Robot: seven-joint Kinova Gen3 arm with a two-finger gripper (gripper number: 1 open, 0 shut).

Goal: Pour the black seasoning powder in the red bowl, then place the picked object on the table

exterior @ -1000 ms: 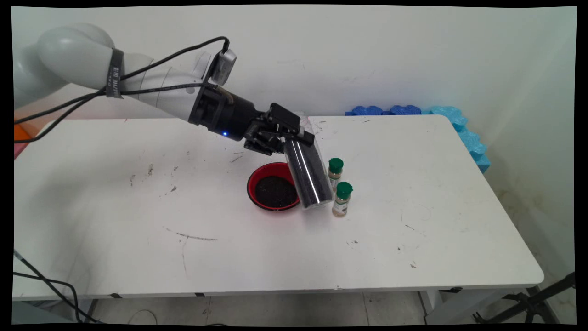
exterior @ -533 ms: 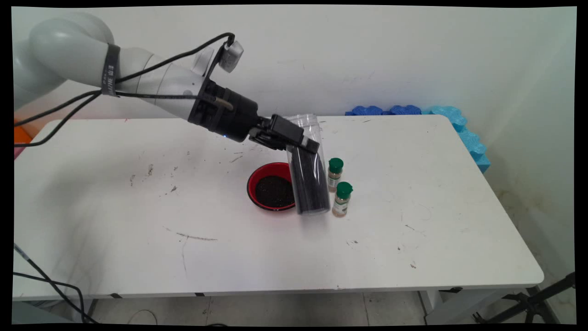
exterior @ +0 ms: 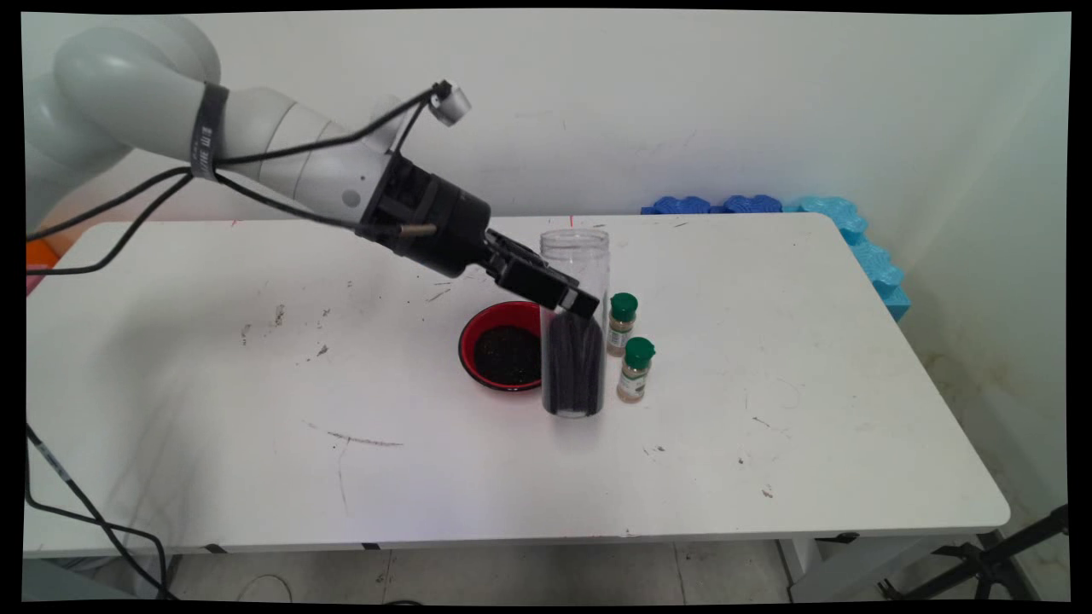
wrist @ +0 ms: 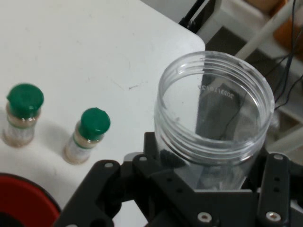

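Gripping a clear, lidless plastic jar above its middle, the black gripper reaches in from the upper left, its jaws closed on the jar's wall. The jar stands upright, its lower half dark with black grains and its threaded mouth open and empty. How its base sits relative to the white tabletop, and whether it touches, cannot be told from the main view.

A red bowl holding more of the black grains lies just beside the jar on its left, partly hidden by it. Two small spice bottles with green caps, one farther back and one nearer, stand just beside it on its right. Blue foam pieces line the wall past the tabletop's far edge.

Judged from these views, the jar has little room on either side, so handling it well means keeping it plumb and its motion straight up or down, free of sideways drift that could knock the bottles or catch the bowl's rim, with a firm grip.
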